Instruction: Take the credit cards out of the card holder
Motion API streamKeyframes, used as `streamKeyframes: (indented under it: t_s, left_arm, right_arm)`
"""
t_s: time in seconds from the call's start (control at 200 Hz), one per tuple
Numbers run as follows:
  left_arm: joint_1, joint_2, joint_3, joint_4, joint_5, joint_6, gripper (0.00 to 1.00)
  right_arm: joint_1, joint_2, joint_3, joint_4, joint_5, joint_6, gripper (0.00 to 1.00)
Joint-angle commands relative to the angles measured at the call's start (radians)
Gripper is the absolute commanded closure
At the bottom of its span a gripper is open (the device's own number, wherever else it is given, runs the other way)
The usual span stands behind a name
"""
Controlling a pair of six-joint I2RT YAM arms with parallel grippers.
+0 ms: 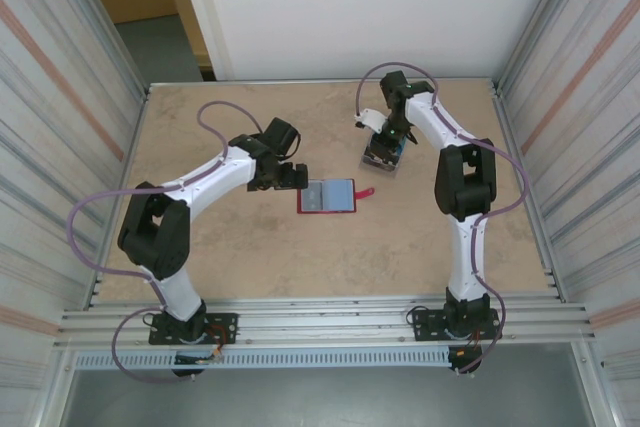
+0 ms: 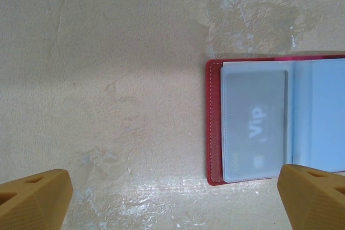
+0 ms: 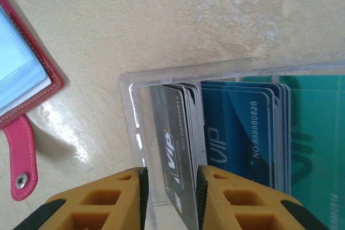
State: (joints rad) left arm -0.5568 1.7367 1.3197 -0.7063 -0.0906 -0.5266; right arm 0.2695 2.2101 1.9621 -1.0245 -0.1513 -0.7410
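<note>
- The worktop (image 1: 200, 247), mottled beige, carries everything on my feeds.
- Left gripper (image 1: 297, 176) sits low just left of the holder, jaws released and spread wide; on its wrist view one finger (image 2: 32, 200) is over bare worktop and the other (image 2: 315, 197) overlaps the holder's near edge.
- Right gripper (image 3: 171, 181) is at the box, right of centre in the far half of the worktop. Its jaws are nearly together with the end of a grey card in the gap. I cannot tell whether they pinch it.
- The box (image 3: 128, 82), clear plastic, holds the cards (image 3: 237, 133) standing and leaning together: grey ones on the left, blue in the middle, teal on the right.
- The holder (image 1: 327, 196), red, lies open flat near the worktop's centre, close to the box, pale pockets up.
- The grey card (image 3: 175, 127) reads "VIP".
- Another VIP card (image 2: 253, 125) sits inside the holder's left pocket.
- The strap (image 3: 21, 154), red with a snap, lies flat off the holder's right edge.
</note>
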Motion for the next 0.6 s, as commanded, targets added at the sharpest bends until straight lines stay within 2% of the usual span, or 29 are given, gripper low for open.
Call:
streamKeyframes:
  t_s: [0.0,0.105,0.165,0.241,0.436,0.596]
  left_arm:
    - [0.015,-0.055,-0.021,-0.015,-0.02,0.008,0.01]
    - [0.031,-0.08,-0.043,-0.002,-0.022,-0.001,0.01]
    - [0.045,-0.101,-0.068,0.013,-0.024,-0.012,0.01]
    - [0.073,-0.131,-0.106,0.036,-0.023,-0.032,0.01]
    - [0.16,-0.23,-0.214,0.093,-0.027,-0.064,0.01]
    - [0.218,-0.308,-0.293,0.121,-0.053,-0.076,0.01]
  right_arm:
    - [0.004,-0.054,0.032,-0.013,0.043,0.064,0.68]
    - [0.014,-0.12,0.028,0.012,0.086,0.186,0.66]
    - [0.031,-0.149,0.03,0.007,0.116,0.302,0.62]
    - [0.069,-0.193,-0.011,0.016,0.176,0.463,0.63]
    - [0.283,-0.314,-0.29,0.14,0.364,0.841,0.61]
    - [0.457,-0.285,-0.364,0.203,0.371,1.064,0.6]
